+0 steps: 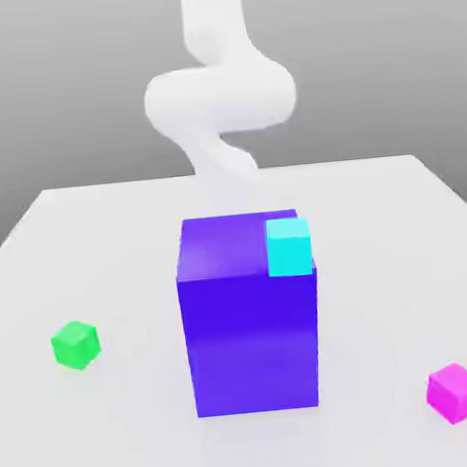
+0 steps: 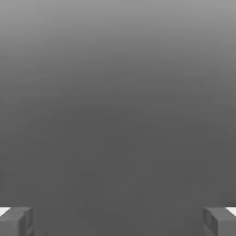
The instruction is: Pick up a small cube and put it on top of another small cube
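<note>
A magenta cube (image 1: 455, 393) is seen on a white tabletop (image 1: 376, 314) at the exterior view's right, before a gray backdrop (image 1: 362, 64); the gripper (image 2: 118, 222) is spread wide.

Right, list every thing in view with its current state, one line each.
claw: open, nothing between its fingers
magenta cube: on the table, not stacked
green cube: on the table, not stacked
cyan cube: appears at the big block's upper edge, exact contact unclear
blue-purple block: upright on the table
</note>
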